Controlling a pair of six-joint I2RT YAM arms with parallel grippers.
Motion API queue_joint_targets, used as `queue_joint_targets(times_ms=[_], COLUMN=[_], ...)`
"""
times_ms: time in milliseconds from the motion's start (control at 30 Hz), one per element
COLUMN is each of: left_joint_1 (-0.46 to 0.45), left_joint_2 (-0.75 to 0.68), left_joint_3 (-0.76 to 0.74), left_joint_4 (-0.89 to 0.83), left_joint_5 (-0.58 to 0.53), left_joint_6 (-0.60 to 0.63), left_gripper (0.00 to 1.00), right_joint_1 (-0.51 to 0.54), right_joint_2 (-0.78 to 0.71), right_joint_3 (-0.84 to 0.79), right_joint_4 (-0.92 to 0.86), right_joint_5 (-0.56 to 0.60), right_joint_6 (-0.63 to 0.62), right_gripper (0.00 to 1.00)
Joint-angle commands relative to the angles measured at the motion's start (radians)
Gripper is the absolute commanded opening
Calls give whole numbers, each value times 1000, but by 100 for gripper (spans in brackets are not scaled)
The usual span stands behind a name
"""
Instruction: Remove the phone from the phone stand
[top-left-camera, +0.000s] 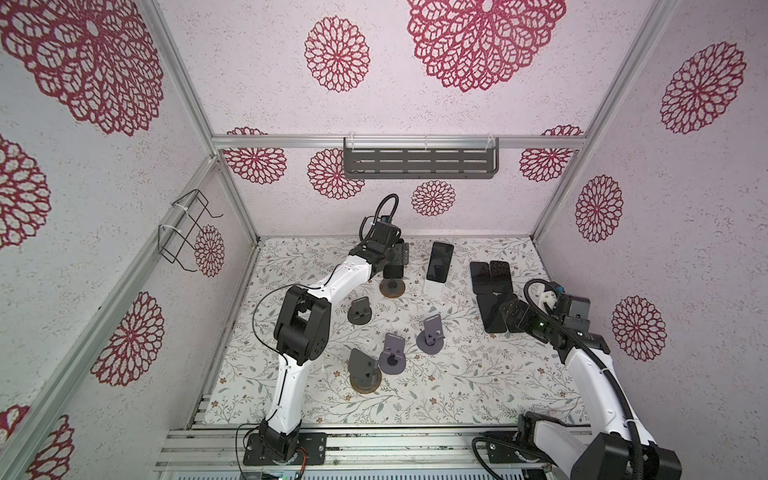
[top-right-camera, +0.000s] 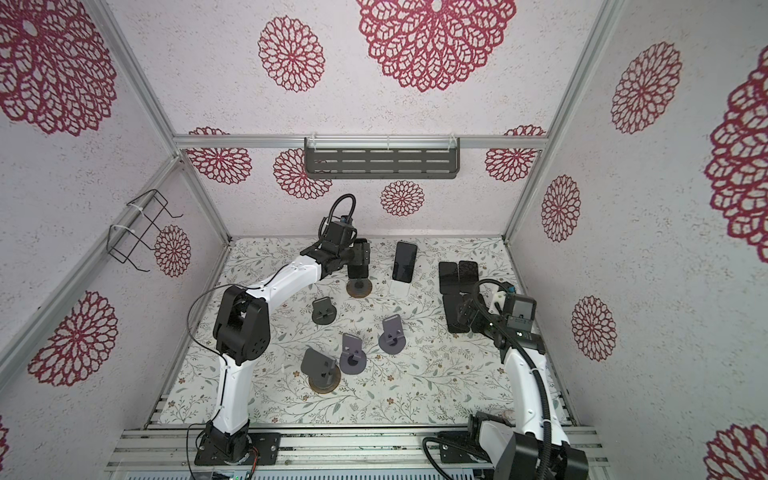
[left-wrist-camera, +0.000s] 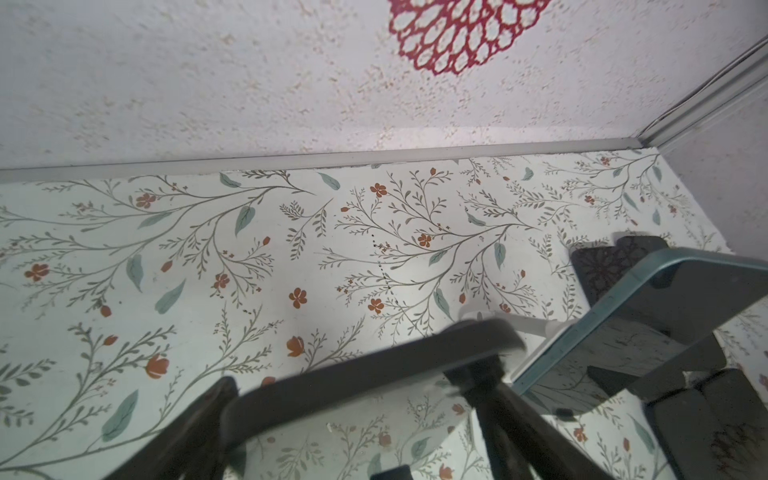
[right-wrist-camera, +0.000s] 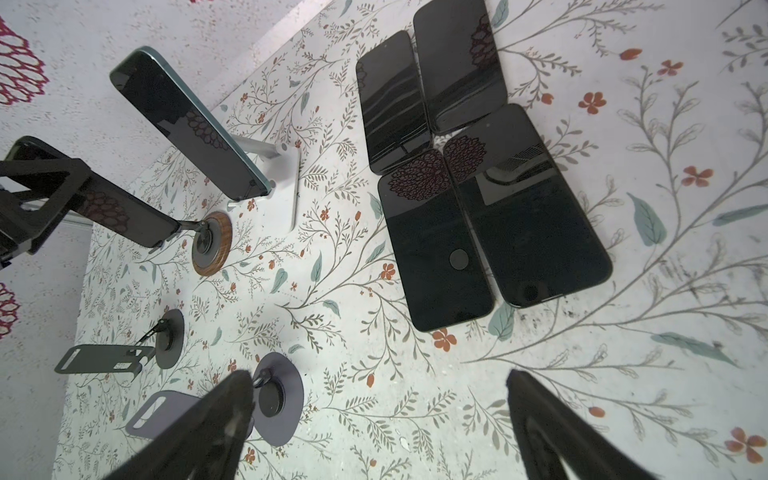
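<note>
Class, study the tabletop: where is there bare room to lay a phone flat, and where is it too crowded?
Free: the mat's near strip, in front of the empty stands; also the front right area, nearer than the four flat phones. Crowded: the middle among those stands, and the back centre around the two propped phones.

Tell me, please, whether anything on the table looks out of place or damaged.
Nothing looks broken. The four flat phones lie crowded edge to edge, fanned rather than squared up, and dark smudges mark the mat beside them.
</note>
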Motion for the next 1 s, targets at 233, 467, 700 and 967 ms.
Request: queue_joint_targets(times_ms=[233,467,700,967], left_joint_1=[-18,-24,-36,-46], left_joint_2=[35,-20,-107,-195], left_joint_3=[60,44,24,-16], left_joint_4=[-48,-57,-79,-106], left_joint_5=[-41,-35,0,11], left_joint_6=[-9,-8,-4,18], left_gripper=[70,63,63,65], right_joint_1=[-1,2,25,83], right_joint_2=[8,-6,-34,-37], right_joint_3=[-1,-16,-13,22], right_joint_4=[4,21,15,3], right_joint_5=[-14,-38,-76,-78], right_joint_6=[-2,-20,-51,-59], right_gripper=[98,98,99,99])
